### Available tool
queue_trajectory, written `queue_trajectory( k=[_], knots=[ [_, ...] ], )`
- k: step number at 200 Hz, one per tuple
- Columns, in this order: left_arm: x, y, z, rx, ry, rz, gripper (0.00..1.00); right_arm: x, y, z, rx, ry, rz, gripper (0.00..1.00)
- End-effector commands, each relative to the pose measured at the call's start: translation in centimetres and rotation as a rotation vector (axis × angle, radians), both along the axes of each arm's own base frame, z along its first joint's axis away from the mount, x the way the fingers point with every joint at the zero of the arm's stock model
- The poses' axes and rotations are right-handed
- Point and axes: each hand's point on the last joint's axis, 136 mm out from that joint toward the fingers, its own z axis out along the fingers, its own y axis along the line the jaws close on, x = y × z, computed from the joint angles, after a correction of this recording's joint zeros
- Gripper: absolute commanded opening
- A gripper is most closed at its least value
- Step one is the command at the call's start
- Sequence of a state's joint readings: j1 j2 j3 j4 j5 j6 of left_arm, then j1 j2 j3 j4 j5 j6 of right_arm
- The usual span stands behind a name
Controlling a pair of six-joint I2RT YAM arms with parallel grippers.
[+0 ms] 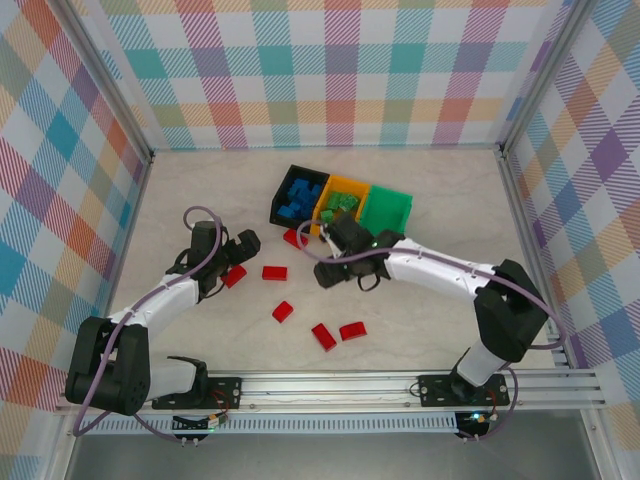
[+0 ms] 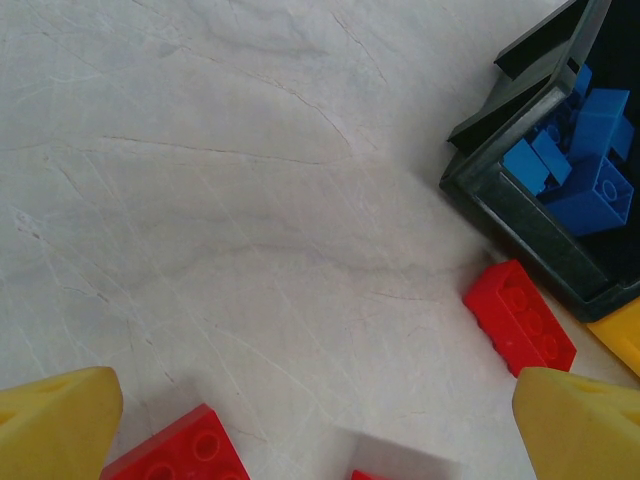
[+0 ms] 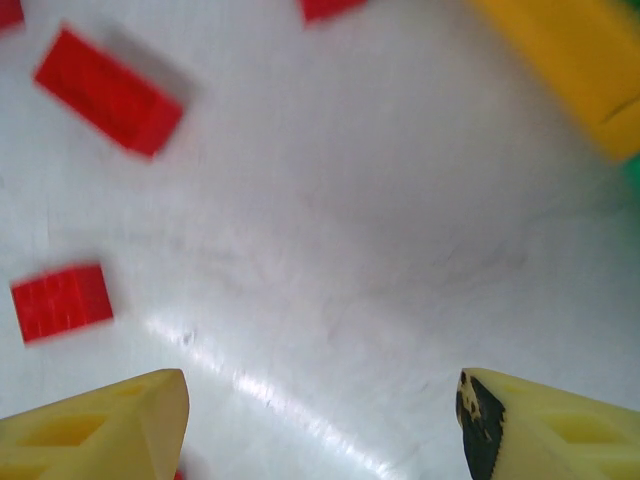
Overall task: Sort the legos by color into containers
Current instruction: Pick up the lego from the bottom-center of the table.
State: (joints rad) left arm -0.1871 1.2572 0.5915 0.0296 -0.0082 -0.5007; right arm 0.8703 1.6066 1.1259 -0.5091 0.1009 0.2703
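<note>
- Six red legos (image 1: 274, 272) loose on the bench (image 1: 200, 200), we count from the top view. Black bin (image 1: 281, 200) has the blue legos (image 1: 300, 195), orange bin (image 1: 350, 181) has the green legos (image 1: 343, 203), green bin (image 1: 386, 212) looks bare.
- So we call blue and green done, red all to do. Tools?
- Left tool (image 1: 248, 243) sits by the leftmost red brick, right tool (image 1: 328, 262) just in front of the bins. We can't read the jaws from up there.
- Left wrist view, then.
- Left tool (image 2: 320, 428) spread wide, nothing between the tips. One red lego (image 2: 518, 315) lies just beside the black bin (image 2: 520, 225); another (image 2: 175, 450) is at the near edge by one fingertip.
- Right wrist?
- Blurred. Right tool (image 3: 320, 430) also parted, empty, bare bench (image 3: 350, 250) under it. Two red legos (image 3: 108, 90) off to its left, orange bin (image 3: 570, 60) corner at top right.
- We'd guess red goes in the green bin. No red brick gripped yet.
</note>
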Motion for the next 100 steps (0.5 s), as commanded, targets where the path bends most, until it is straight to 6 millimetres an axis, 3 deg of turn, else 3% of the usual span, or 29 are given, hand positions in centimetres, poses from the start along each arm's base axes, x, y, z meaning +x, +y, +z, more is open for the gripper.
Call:
queue_trajectory(
  k=[1, 52, 100],
  knots=[
    [0.3, 0.4, 0.9, -0.001, -0.035, 0.006, 1.00, -3.4, 0.5, -1.3, -0.014, 0.039, 0.039, 0.72],
    [0.3, 0.5, 1.0, 0.002, -0.038, 0.008, 1.00, -9.3, 1.8, -3.3, -0.027, 0.141, 0.112, 0.72],
    [0.2, 0.5, 1.3, 0.004, -0.043, 0.007, 1.00, -11.0, 2.4, -4.9, -0.108, 0.148, 0.134, 0.72]
  ],
)
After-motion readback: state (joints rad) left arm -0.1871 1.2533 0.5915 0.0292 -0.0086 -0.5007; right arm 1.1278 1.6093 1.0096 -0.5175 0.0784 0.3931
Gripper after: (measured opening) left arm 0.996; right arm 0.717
